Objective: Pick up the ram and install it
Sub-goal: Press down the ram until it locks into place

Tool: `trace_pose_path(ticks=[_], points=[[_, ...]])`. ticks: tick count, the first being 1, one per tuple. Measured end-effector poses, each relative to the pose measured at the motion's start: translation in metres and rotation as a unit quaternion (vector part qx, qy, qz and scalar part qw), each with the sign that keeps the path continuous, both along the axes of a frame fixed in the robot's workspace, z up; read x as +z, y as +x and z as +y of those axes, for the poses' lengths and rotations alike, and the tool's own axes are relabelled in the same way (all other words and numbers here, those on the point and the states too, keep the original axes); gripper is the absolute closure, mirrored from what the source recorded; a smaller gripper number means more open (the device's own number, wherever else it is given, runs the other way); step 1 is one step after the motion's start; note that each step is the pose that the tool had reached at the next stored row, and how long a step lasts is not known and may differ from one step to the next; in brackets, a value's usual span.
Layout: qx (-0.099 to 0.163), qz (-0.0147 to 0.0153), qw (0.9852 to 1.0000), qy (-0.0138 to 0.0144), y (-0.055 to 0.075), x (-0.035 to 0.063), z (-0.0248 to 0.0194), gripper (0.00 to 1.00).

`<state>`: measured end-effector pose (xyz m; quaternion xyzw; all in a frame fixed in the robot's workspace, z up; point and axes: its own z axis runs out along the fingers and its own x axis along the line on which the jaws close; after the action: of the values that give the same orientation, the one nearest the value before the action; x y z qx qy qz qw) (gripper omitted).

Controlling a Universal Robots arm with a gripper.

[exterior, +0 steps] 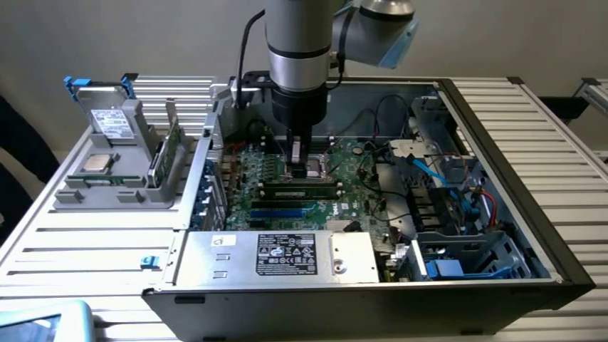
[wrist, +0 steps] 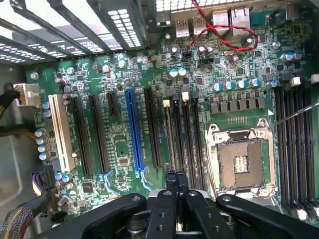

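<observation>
- The black two-finger gripper (wrist: 175,180) has its tips pressed together with nothing between them, hanging over the green motherboard (wrist: 119,94) inside the open dark-grey metal PC case (exterior: 532,153). In the exterior view it sits at the centre of the frame, right above the square silver CPU socket (wrist: 242,162).
- In the wrist view the closed tips sit just above the narrow black memory slots (wrist: 183,134), beside that socket. Further out: a long blue expansion slot (wrist: 133,130) and a white one (wrist: 61,132).
- The ram (exterior: 172,146), a long flat green circuit-board stick, stands on edge in a memory slot on the motherboard, beside the CPU socket. Right by the gripper's closed tips.
- The grey plastic parts holder at the exterior view's left, outside the case, carries a boxy grey drive with blue tabs (exterior: 107,117) and a small square silver processor chip (exterior: 95,163).
- Progress, judging by this: pretty near the end. The stick is already in its slot, so only pressing it home is still left.
</observation>
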<state>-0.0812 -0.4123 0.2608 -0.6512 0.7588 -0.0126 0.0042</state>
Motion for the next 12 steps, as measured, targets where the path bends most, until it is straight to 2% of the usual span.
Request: trace_pose_path(ticks=[6, 12], points=[[-0.048, 0.0000, 0.9988, 0.0000, 0.0000, -0.0005, 0.0000, 0.89], [-0.094, 0.0000, 0.9956, 0.0002, 0.0000, -0.0005, 0.0000, 0.89]])
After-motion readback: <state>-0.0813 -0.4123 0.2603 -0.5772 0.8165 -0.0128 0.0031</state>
